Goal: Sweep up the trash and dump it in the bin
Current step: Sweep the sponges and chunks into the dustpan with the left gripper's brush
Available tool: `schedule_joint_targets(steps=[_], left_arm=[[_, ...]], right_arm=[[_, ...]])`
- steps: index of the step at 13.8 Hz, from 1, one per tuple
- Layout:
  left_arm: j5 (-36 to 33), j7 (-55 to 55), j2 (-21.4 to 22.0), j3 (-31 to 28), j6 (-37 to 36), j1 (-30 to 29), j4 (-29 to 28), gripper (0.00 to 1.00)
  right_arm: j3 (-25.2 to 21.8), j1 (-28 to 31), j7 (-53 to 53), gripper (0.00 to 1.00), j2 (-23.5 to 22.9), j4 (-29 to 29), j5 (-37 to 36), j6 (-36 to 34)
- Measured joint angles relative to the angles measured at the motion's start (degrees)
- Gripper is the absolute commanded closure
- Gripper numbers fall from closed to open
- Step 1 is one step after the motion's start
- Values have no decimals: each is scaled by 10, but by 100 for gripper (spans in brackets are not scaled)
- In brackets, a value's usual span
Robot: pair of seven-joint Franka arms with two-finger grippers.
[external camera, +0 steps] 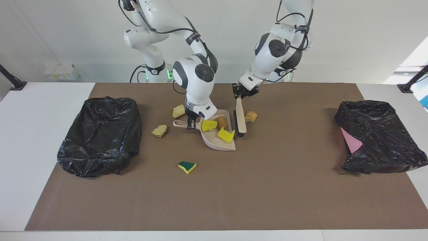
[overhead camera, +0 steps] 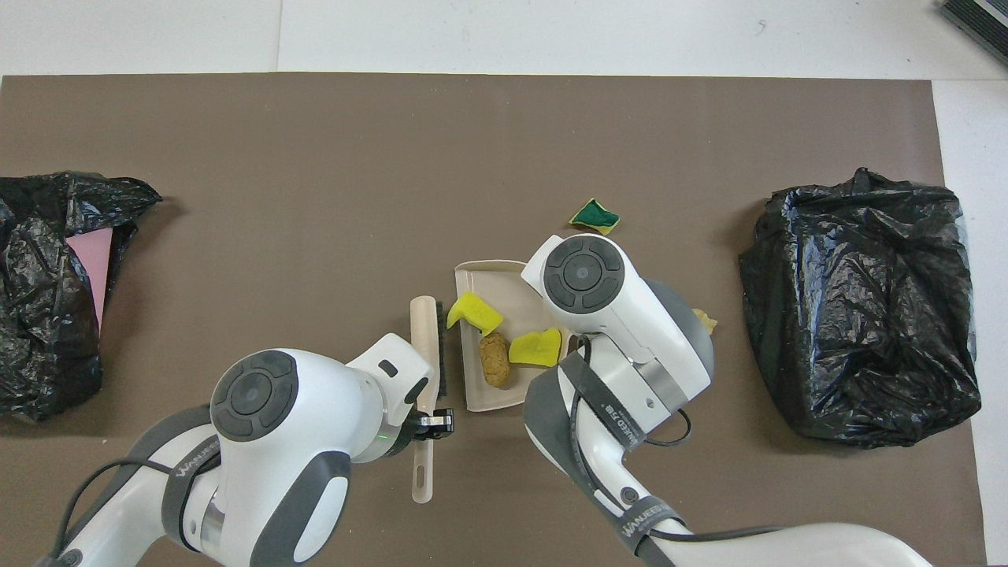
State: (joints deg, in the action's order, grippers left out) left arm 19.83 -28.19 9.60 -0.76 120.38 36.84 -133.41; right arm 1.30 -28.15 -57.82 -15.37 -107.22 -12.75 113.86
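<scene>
Brown mat [external camera: 214, 194] covers most of the white table [external camera: 43, 150]. Crumpled black bag [external camera: 100, 135] sits on the mat at the right arm's end of the table; a second black bag [external camera: 378, 137] sits at the left arm's end, with a pink sheet [external camera: 351, 140] poking out of its opening. Small white box [external camera: 60, 72] stands against the wall past the table edge, near the robots. Black stand foot [external camera: 15, 83] at one table corner, another black stand foot [external camera: 409, 85] at the other corner. Dark slatted object [overhead camera: 976, 20] at the overhead view's top corner, cut off, can't tell what.
</scene>
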Motion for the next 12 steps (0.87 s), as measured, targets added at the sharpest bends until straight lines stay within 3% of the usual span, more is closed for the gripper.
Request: schedule_joint_targets(steps=[7, 12], left_arm=[[-97, -246, 48, 19, -67, 3, -43, 100], [-97, -261, 75, 29, 15, 4, -119, 100]], right_arm=[[0, 0, 0, 100, 0, 0, 0, 0], [0, 0, 0, 100, 0, 0, 0, 0]])
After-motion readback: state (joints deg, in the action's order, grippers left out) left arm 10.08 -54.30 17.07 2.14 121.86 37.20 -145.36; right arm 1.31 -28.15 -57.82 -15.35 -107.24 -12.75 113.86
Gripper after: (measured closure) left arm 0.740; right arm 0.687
